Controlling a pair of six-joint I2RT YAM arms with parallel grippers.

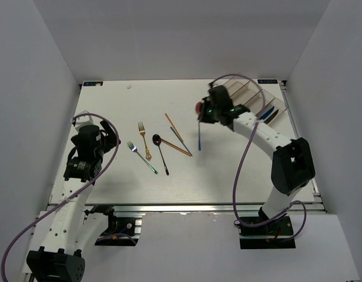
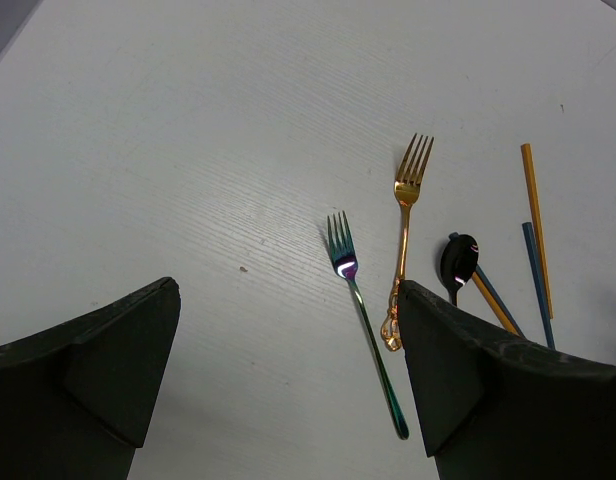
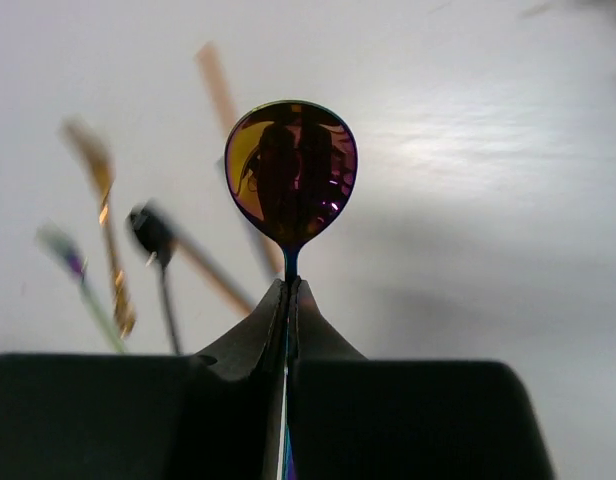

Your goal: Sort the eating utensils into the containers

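- We find the white table evenly bright from above, shadows faint.
- We see the purple spoon sharp and mirror-glossy, while the gold fork behind it is blurred.
- Our left wrist view is crisp.

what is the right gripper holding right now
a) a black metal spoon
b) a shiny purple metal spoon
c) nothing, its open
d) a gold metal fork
b: in the right wrist view the right gripper is shut on the stem of the shiny purple metal spoon, while the gold metal fork and black metal spoon lie on the white table.
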